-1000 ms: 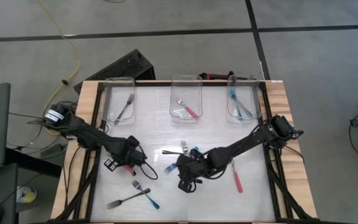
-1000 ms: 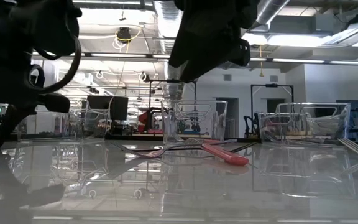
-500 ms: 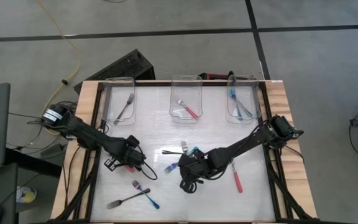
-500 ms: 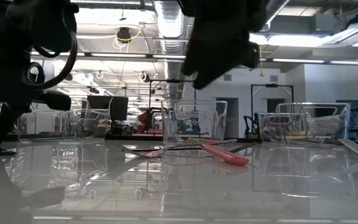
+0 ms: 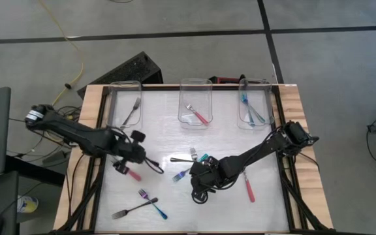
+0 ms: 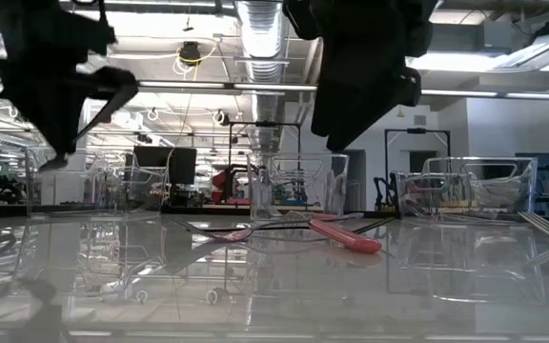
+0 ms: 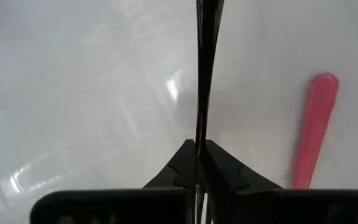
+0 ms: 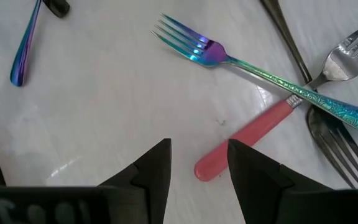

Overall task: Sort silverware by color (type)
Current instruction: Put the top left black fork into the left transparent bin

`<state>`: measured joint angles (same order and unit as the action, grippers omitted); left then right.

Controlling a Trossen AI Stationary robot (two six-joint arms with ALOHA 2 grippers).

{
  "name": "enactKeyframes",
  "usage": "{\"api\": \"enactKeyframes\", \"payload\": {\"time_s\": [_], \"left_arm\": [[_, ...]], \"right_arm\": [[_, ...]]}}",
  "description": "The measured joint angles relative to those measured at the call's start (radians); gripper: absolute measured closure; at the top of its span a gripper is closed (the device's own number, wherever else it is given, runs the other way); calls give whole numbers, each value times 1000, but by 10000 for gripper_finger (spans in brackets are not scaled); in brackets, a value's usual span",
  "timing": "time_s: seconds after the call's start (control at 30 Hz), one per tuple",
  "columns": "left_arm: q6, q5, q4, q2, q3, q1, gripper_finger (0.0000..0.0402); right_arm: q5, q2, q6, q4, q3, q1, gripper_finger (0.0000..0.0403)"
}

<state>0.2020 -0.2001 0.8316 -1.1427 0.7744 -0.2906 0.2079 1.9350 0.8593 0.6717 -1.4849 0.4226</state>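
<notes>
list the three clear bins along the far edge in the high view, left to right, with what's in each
left bin with a grey fork → middle bin with a pink-handled fork → right bin with teal-handled forks

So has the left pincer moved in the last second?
Yes. In the high view the left pincer has swung toward the left bin, leaving a pink fork on the table.

fork (image 8: 272,78): iridescent teal/purple, textured hdl | fork handle (image 8: 244,134): pink (matte) | grippers: blk
</notes>
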Motion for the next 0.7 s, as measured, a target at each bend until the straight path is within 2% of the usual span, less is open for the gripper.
{"api": "enactKeyframes", "payload": {"time_s": [0.1,0.23,0.43,0.53,0.7], "left_arm": [[-17,-19,-9,68,44,7,401],[-1,-97,-2,140,121,12,401],[176,-289,45,212,228,27,401],[256,-369,101,245,262,77,401],[388,-383,172,312,270,221,401]], "right_arm": [[0,0,0,-4,0,-6,223],[0,0,-3,-4,0,-9,223],[0,0,-3,-28,0,-16,223],[-26,0,-2,-49,0,-20,223],[-59,0,10,-88,0,-26,223]]}}
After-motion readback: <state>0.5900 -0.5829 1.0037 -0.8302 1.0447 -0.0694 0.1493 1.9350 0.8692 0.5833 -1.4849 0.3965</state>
